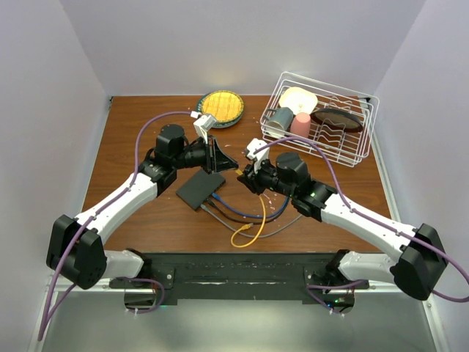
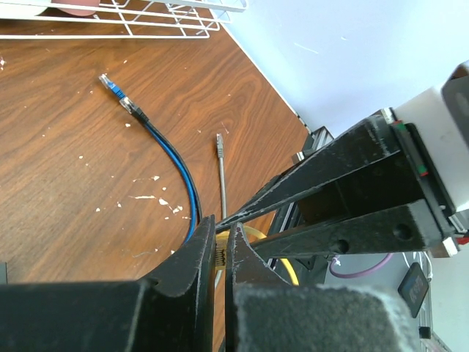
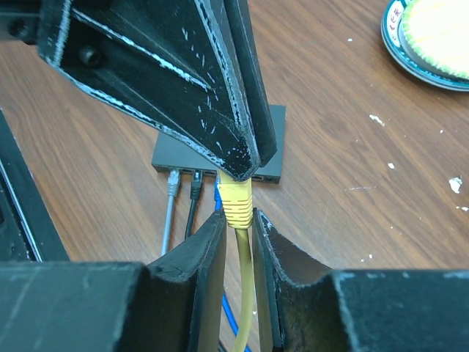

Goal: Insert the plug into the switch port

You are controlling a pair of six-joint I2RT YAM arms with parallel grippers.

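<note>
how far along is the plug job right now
Done: the yellow plug is picked up, pinched in the left pincer. In hand: the right pincer straddles its cable just below the plug, in front of the switch. Left: it is in no port yet; a grey plug and a black plug already sit in theirs.

Robotics lab cell: white walls (image 1: 242, 44), wooden table (image 1: 139, 128), two bolted robot arms (image 1: 124, 202).
</note>
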